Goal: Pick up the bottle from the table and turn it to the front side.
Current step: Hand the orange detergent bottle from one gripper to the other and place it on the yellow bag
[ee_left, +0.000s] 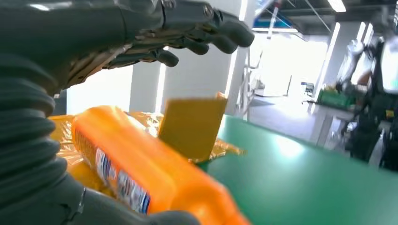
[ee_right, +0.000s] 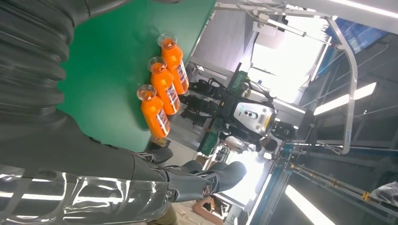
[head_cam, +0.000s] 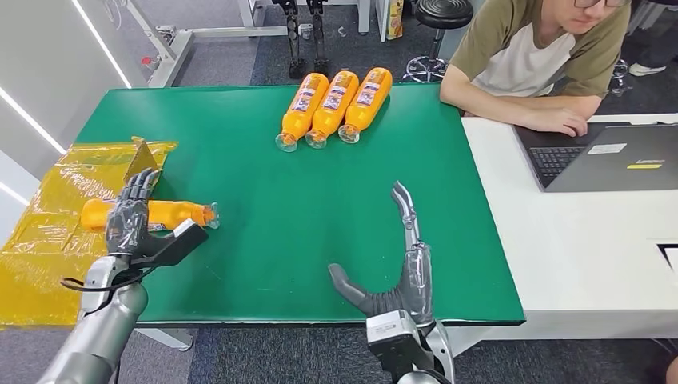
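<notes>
Now left hand (head_cam: 132,212) spread open over lying bottle (head_cam: 160,213), not gripping, yellow bag (head_cam: 48,232) beneath, right hand (head_cam: 396,276) open, empty, three bottles (head_cam: 334,104) well ahead

The centre of the green tabletop (head_cam: 264,200) is open between the left hand (head_cam: 136,216) and the right hand (head_cam: 400,272). Obstacles: three orange bottles (head_cam: 334,108) lying side by side near the far edge; the yellow bag (head_cam: 48,232) with a raised flap (head_cam: 140,160) just beyond the left hand; a person's forearm (head_cam: 520,112) and a laptop (head_cam: 600,156) on the white desk at right.
</notes>
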`<state>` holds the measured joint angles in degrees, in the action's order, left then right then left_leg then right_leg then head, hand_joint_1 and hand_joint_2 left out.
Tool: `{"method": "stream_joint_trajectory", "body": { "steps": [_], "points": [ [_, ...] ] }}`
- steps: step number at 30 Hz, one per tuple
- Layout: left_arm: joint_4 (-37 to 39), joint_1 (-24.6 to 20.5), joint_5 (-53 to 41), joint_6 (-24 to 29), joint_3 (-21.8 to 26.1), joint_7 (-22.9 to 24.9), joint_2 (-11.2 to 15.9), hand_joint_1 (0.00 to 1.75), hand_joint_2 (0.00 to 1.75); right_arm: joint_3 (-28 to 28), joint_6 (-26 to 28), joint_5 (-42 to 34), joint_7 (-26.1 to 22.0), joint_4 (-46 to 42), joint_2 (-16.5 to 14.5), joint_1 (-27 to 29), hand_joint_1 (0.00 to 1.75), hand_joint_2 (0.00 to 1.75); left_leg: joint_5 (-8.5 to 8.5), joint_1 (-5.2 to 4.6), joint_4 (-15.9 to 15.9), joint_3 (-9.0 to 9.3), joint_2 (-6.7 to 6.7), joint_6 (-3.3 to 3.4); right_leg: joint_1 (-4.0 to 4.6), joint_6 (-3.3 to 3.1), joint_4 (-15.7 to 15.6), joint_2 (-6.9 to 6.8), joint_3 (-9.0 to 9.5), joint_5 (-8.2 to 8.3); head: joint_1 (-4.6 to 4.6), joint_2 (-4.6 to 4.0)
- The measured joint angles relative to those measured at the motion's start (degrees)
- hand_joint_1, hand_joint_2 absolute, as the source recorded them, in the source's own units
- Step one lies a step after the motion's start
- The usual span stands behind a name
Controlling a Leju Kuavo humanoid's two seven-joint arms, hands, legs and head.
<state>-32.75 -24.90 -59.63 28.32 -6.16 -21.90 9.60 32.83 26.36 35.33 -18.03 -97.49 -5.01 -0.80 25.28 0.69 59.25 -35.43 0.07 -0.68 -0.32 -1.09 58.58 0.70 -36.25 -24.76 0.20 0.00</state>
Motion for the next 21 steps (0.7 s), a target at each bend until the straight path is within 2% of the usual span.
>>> {"method": "stream_joint_trajectory", "body": {
  "steps": [4, 9, 12, 15, 19, 21],
  "points": [
    [-8.6, 2.4, 13.2, -0.9, 3.4, -8.4, -1.9, 0.00, 1.75, 0.0, 0.4, -0.1, 0.0, -0.3, 0.0, 0.2, 0.00, 1.75, 0.00, 0.00, 0.0, -0.01, -0.01, 0.00, 0.00, 0.00, 0.0, -0.02, 0.00, 0.00, -0.01, 0.00],
    [-22.8, 5.2, 37.2, -6.1, 4.3, -15.8, -6.3, 0.00, 1.75, 0.0, 1.6, -2.4, -0.8, 0.1, 0.0, 0.0, 0.00, 1.75, 0.01, -0.02, 0.0, -0.04, -0.06, 0.02, -0.02, 0.01, 0.0, -0.09, 0.02, 0.00, 0.00, 0.00],
    [-31.0, 6.4, 50.5, -6.5, 3.0, -16.3, -10.4, 0.00, 1.75, 0.0, 2.7, -4.1, -1.6, 1.0, 0.0, -0.4, 0.00, 1.75, 0.03, -0.03, 0.0, -0.05, -0.07, 0.06, -0.03, 0.02, 0.0, -0.12, 0.03, 0.01, 0.00, 0.00],
    [-37.2, 7.6, 57.5, -4.9, -0.4, -16.1, -14.0, 0.00, 1.75, 0.0, 3.7, -4.5, -2.0, 1.5, 0.0, -0.7, 0.00, 1.75, 0.05, -0.04, 0.0, -0.07, -0.13, 0.10, -0.04, 0.03, 0.0, -0.19, 0.06, 0.01, 0.01, 0.00],
    [-42.9, 9.7, 61.4, -6.0, -5.1, -14.7, -17.8, 0.00, 1.75, 0.0, 5.0, -4.4, -2.3, 1.7, 0.0, -0.7, 0.00, 1.75, 0.09, -0.05, 0.0, -0.05, -0.10, 0.13, -0.05, 0.04, -0.1, -0.16, 0.05, 0.00, -0.01, 0.00],
    [-44.5, 11.2, 57.4, -5.1, -8.4, -12.5, -19.5, 0.00, 1.75, 0.0, 6.7, -3.8, -2.4, 1.4, 0.0, -0.6, 0.00, 1.75, 0.11, -0.04, 0.1, -0.06, -0.15, 0.16, -0.04, 0.07, -0.1, -0.19, 0.05, -0.03, -0.01, 0.00]
  ]
}}
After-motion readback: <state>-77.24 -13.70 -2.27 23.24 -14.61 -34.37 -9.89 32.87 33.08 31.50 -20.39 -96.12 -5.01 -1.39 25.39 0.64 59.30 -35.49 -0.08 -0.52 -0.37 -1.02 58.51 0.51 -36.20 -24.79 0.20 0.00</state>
